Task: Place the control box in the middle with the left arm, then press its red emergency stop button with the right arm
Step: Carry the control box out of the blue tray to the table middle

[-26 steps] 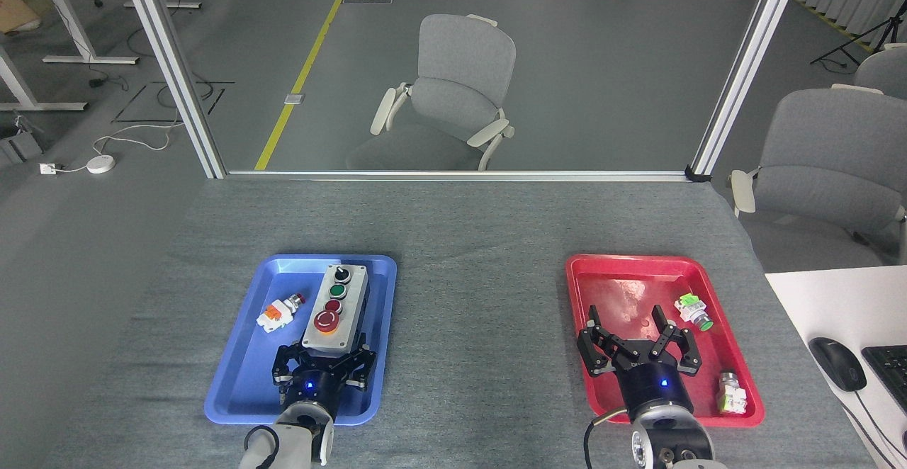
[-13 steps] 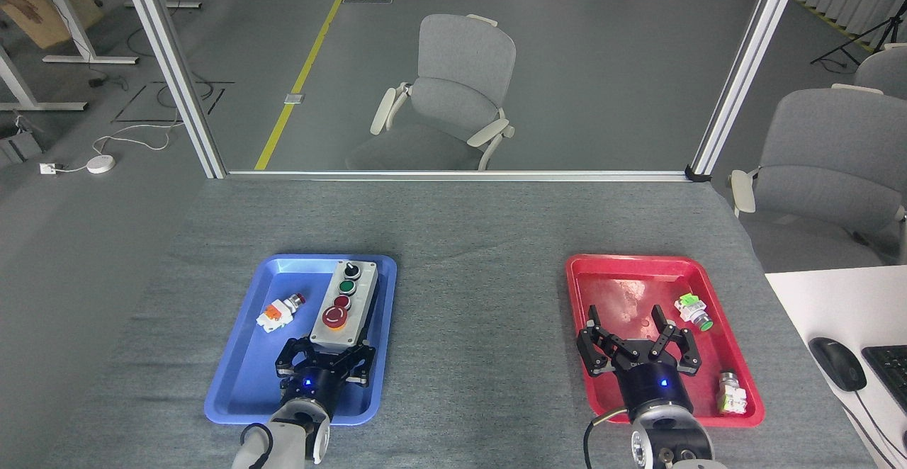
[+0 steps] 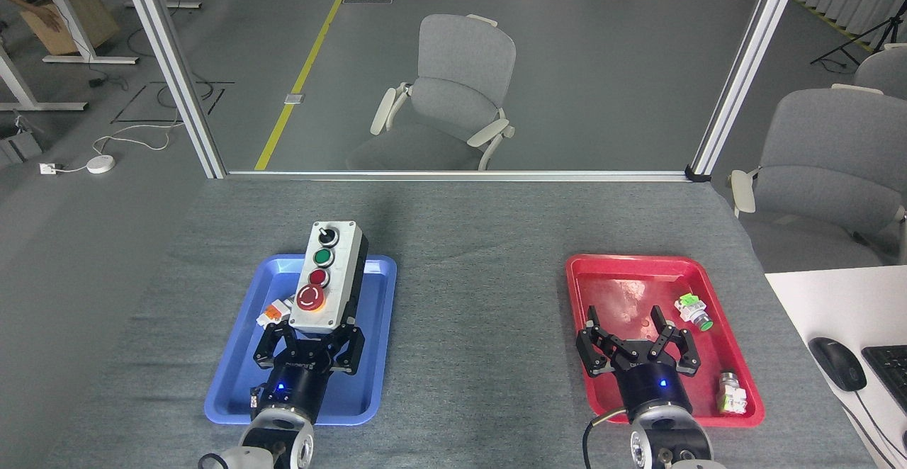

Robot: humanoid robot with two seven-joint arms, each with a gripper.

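Now our left gripper [image 3: 310,336] is clamped on the near end of the control box [image 3: 325,276] and has raised it clear of the blue tray [image 3: 234,398], where a second ago the box lay flat on the tray floor. We hold it tilted, its far end reaching past the tray's back rim, the red emergency stop button [image 3: 310,297] nearest the fingers. Partly hidden behind the box lies the loose orange-white pushbutton part [image 3: 275,312]. We judge the pickup done; the carry rightward to the middle [image 3: 478,313] of the grey cloth remains. Our right gripper [image 3: 636,345] waits with fingers spread above the red tray [image 3: 740,412], holding nothing.
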